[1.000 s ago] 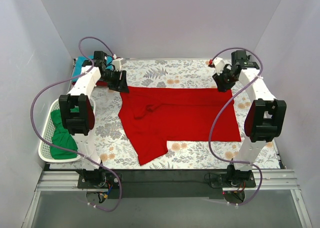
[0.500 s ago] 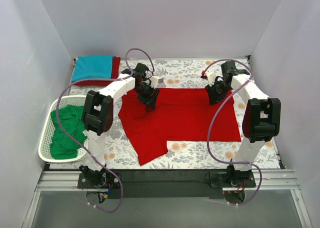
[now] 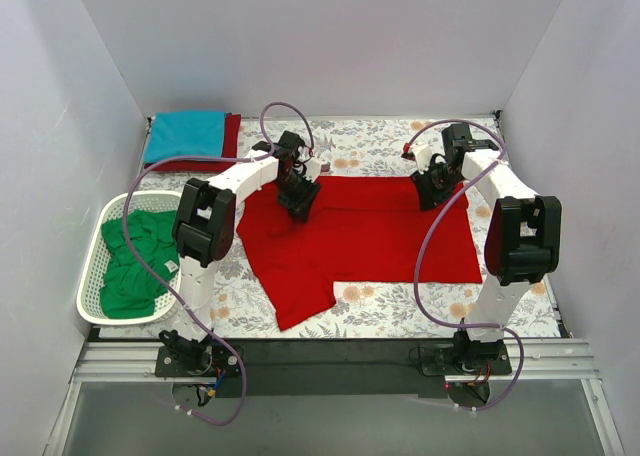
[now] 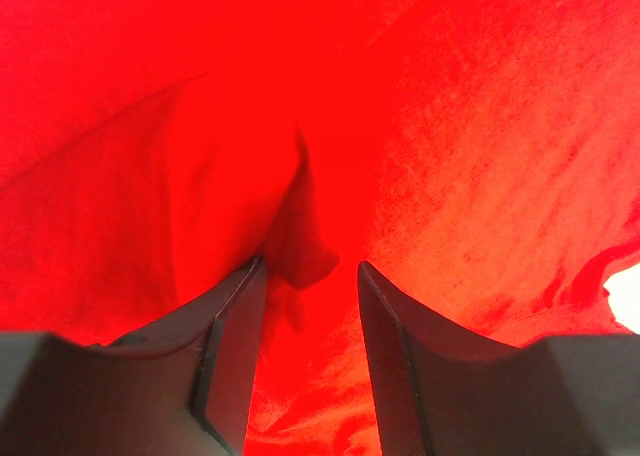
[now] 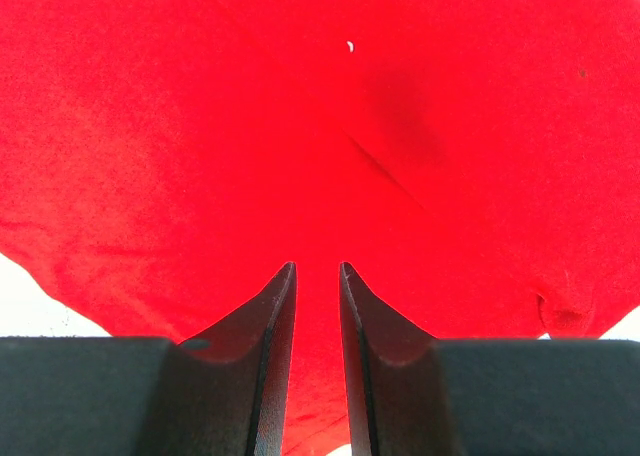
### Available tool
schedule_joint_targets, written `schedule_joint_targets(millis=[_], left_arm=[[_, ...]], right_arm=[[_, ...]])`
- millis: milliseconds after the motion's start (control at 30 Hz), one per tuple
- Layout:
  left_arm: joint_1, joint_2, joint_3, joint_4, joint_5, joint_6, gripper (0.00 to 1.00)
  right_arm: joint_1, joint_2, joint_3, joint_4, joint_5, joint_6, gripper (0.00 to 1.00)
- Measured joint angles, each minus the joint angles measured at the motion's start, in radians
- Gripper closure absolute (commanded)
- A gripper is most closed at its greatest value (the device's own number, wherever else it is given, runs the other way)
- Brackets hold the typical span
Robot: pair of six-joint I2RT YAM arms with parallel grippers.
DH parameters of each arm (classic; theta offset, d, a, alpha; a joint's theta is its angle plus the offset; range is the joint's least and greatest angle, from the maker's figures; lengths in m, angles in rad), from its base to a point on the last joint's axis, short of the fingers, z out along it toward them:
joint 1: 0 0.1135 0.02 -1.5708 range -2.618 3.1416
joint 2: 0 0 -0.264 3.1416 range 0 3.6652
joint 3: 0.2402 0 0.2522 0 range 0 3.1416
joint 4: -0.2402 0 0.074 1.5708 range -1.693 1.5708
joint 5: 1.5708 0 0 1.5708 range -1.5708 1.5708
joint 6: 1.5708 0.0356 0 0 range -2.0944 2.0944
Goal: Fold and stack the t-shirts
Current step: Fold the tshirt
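Note:
A bright red t-shirt [image 3: 370, 231] lies spread across the middle of the table, one sleeve reaching toward the near edge. My left gripper [image 3: 298, 204] stands low over its upper left part. In the left wrist view its jaws [image 4: 312, 266] are open and straddle a raised wrinkle of the red cloth [image 4: 450, 126]. My right gripper [image 3: 435, 191] hovers over the shirt's upper right part. Its jaws [image 5: 318, 266] are drawn close together with red cloth [image 5: 200, 126] below them. A teal blue t-shirt [image 3: 186, 133] lies folded on a darker red one [image 3: 232, 131] at the back left.
A white lattice basket [image 3: 90, 296] at the left edge holds a crumpled green t-shirt [image 3: 135, 261]. Grey walls close in the table on three sides. Purple cables loop above both arms. The floral tablecloth [image 3: 370, 151] shows behind the shirt.
The left arm swung from the back left stack over to the red shirt's upper left and sank onto it. The right gripper moved down over the shirt's upper right and narrowed its jaws.

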Motion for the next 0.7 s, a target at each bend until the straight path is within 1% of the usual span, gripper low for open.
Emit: schedule_joint_targets(millis=[67,100,167,200,300,333,433,700], left_arm=[[-0.005,0.0,0.008,0.002,-0.002,0.003,0.61],[-0.008,0.0,0.011,0.004,-0.003,0.005,0.64],[-0.016,0.0,0.012,0.006,-0.004,0.008,0.7],[-0.021,0.0,0.012,0.006,-0.004,0.009,0.78],[-0.032,0.0,0.012,0.006,-0.007,0.015,0.88],[-0.036,0.0,0.012,0.005,-0.007,0.016,0.94],[-0.042,0.0,0.013,0.003,-0.007,0.02,1.0],[-0.045,0.002,0.101,-0.04,0.033,0.002,1.0]], right_arm=[[-0.002,0.0,0.0,0.0,0.002,0.0,0.7],[-0.003,0.0,0.0,0.0,0.003,0.0,0.7],[-0.004,0.0,0.0,0.0,0.003,0.0,0.7],[-0.006,0.0,0.0,0.0,0.003,0.0,0.7],[-0.006,0.0,0.0,0.0,0.003,0.001,0.7],[-0.007,0.0,0.0,0.0,0.004,0.001,0.7],[-0.007,0.0,0.0,0.0,0.005,0.002,0.7],[-0.008,0.0,0.0,0.0,0.008,0.003,0.7]])
